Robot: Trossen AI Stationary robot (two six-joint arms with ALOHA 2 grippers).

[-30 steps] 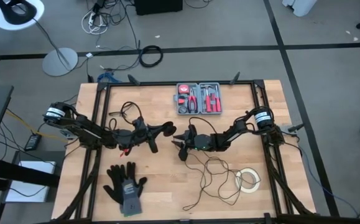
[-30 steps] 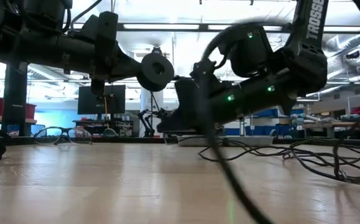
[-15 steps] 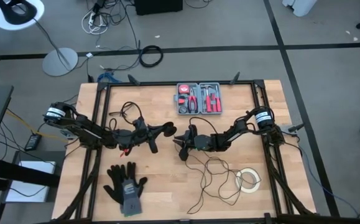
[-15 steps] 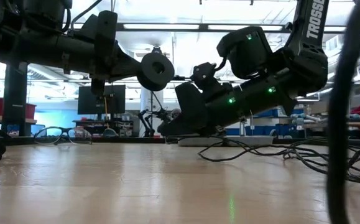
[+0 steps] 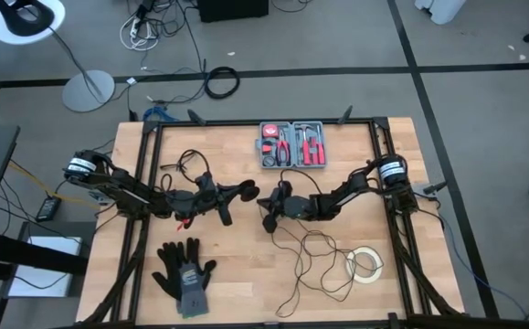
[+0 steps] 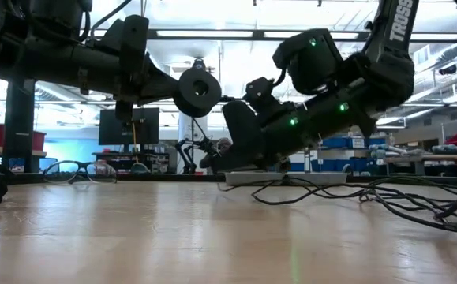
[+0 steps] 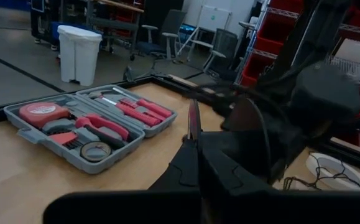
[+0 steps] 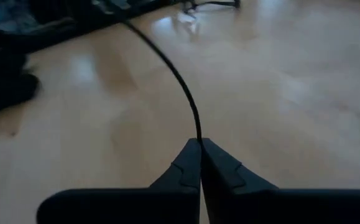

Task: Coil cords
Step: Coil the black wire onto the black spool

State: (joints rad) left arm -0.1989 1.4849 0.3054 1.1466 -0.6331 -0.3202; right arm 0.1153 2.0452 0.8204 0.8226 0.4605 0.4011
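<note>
The cord is a thin black wire. Its loose loops [image 5: 323, 260] lie on the table near the right front, and it ends in a round black disc [image 6: 196, 88]. My left gripper [image 5: 248, 191] reaches in from the table's left and is shut on that disc at mid-table, above the wood. My right gripper [image 5: 268, 219] comes from the right, faces the left one just on its near side, and is shut on the wire [image 8: 186, 93]. A short stretch of wire [image 6: 232, 98] runs from the disc toward the right arm. My left gripper pinches the disc's two flat faces between its fingers, level, coming from the table's left. The disc stands on edge, a thin sliver [image 7: 194, 121] above the fingertips, lifted clear of the table. My right gripper pinches the wire [image 8: 198, 138] between its two fingertips, slanting down from the table's right. The wire rises out of the tips in a slack curve toward the left arm, and the fingers stand close over the wood.
An open grey tool case [image 5: 291, 144] sits at the far middle. A pair of black gloves [image 5: 185, 270] lies near the front left, a white tape roll [image 5: 365, 263] at the front right, and a pair of glasses [image 5: 184, 163] far left of centre.
My right gripper has shut its open fingers on the wire, almost where it stood. A stretch of wire that hung close before the low camera has swung off toward the right and out of that view. My left gripper and the disc have kept still.
</note>
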